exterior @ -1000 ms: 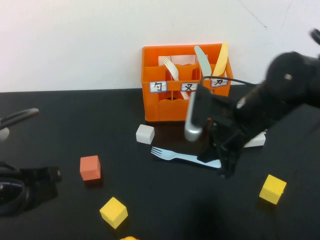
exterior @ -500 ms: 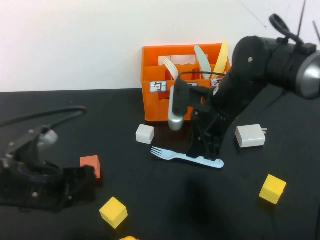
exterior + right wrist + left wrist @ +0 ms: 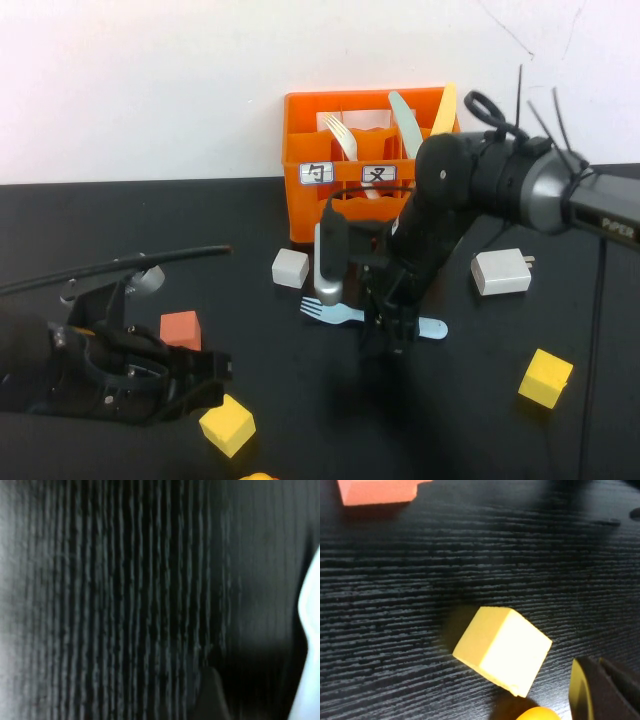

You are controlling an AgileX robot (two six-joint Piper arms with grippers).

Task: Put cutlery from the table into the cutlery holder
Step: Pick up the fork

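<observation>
The pale light-blue fork [image 3: 340, 314] lies flat on the black table [image 3: 120, 230], in front of the orange cutlery holder [image 3: 320, 215]. My right gripper [image 3: 386, 330] points down onto the middle of the fork's handle, open, with its tips above the table. In the right wrist view a strip of the fork [image 3: 311, 630] shows at the edge beside one dark finger [image 3: 212, 695]. My left gripper [image 3: 212, 368] is well above the table at the front left, shut and empty, next to a yellow cube [image 3: 227, 424]. The left wrist view shows the left gripper [image 3: 592, 664] and that cube [image 3: 502, 647].
The holder has a cream fork [image 3: 342, 135], a pale green knife [image 3: 405, 118] and a yellow knife [image 3: 443, 108]. A white cube [image 3: 290, 268], an orange cube [image 3: 181, 333], a white charger [image 3: 500, 271] and a second yellow cube [image 3: 545, 378] lie around.
My right arm has swung left and lowered its gripper from the fork's handle end to its middle. My left arm has come forward and right, toward the yellow cube.
</observation>
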